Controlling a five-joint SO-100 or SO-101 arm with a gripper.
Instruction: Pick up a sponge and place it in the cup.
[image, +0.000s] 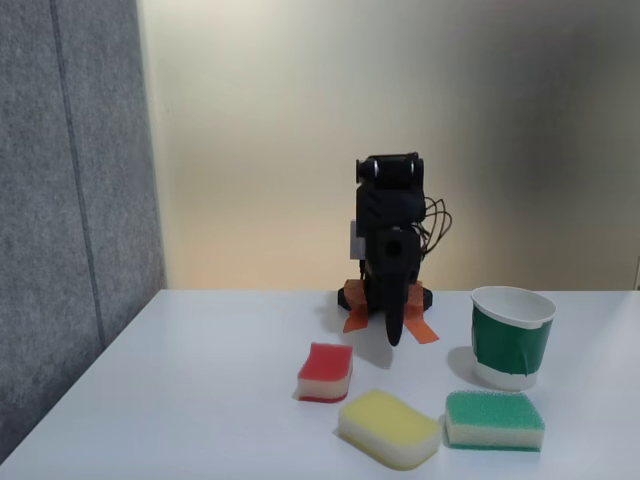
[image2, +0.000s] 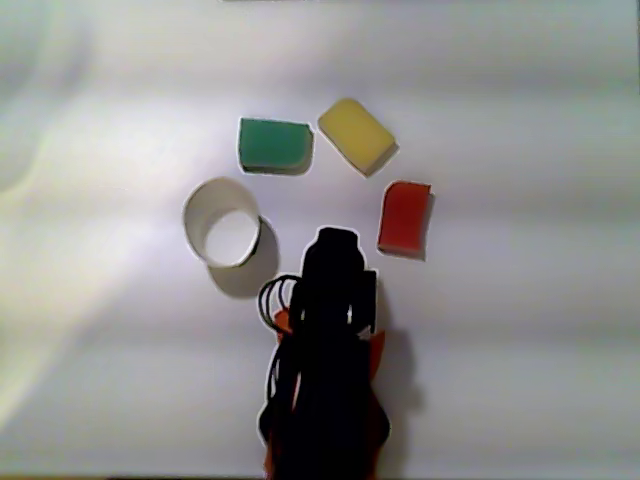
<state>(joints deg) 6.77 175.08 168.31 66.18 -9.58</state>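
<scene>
- Red-topped sponge (image: 325, 372): on the counter (image: 200, 400), near the arm; likely soft, light; grip across the short sides.
- Green cup (image: 511, 337): upright, well apart.
- Fingers (image: 394, 330): pointing down, opening unclear.

The arm's base (image2: 320, 440) runs off the bottom edge, and the pincer (image: 394, 335) is too dark to read.

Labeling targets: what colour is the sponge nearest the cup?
Green top over a cream base, the green-topped sponge beside the cup; clearest in the fixed view.

A yellow sponge (image: 389, 428) and a green-topped sponge (image: 494, 419) lie just apart on the white table (image: 200, 400).
</scene>
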